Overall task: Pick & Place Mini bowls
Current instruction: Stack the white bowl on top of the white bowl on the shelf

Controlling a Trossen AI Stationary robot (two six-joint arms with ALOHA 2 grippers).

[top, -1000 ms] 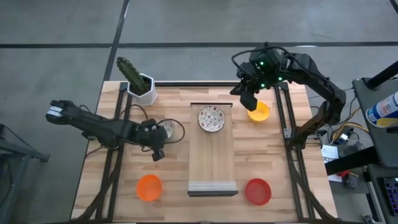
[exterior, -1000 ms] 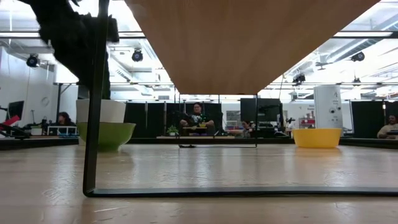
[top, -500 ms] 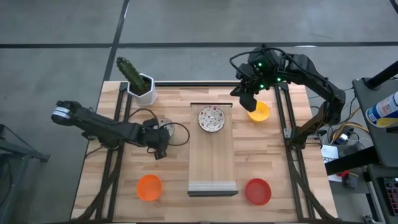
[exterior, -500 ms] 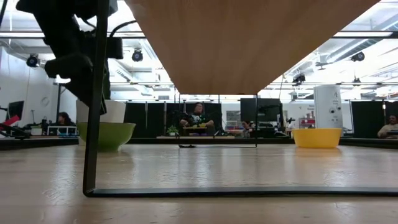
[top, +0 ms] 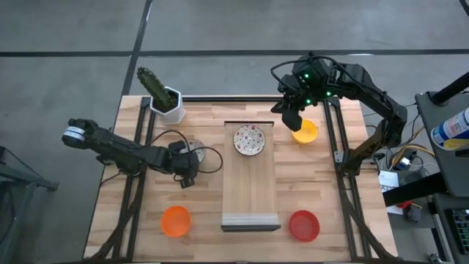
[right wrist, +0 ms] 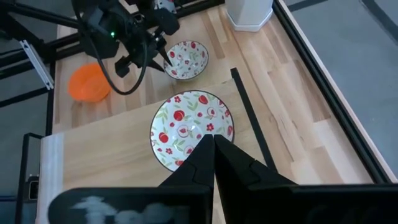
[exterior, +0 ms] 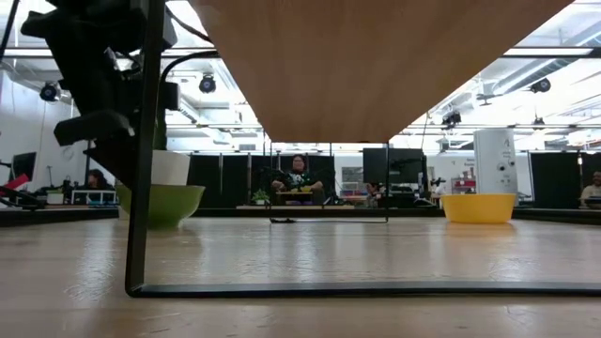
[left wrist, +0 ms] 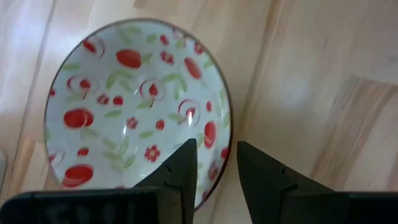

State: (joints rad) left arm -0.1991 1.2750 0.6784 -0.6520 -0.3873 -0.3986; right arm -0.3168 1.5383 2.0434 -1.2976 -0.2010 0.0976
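My left gripper (top: 188,158) (left wrist: 216,171) is open over a white speckled mini bowl (top: 194,151) (left wrist: 134,106) left of the wooden board. One finger stands inside the bowl's rim and one outside. I see no touch. A second speckled bowl (top: 249,139) (right wrist: 191,127) sits on the board's far end. My right gripper (top: 292,120) (right wrist: 214,148) is shut and hovers by the yellow bowl (top: 306,133) (exterior: 479,207) at the far right. The orange bowl (top: 176,221) and red bowl (top: 304,225) rest near the near edge.
A raised wooden board (top: 249,187) on a black frame (exterior: 141,235) fills the table's middle. A white hexagonal cactus pot (top: 168,101) stands at the far left corner. Black rails run along both sides. People sit in the room beyond the table (exterior: 299,178).
My left gripper has come down toward the speckled bowl left of the board, staying open. The bowls have not moved.
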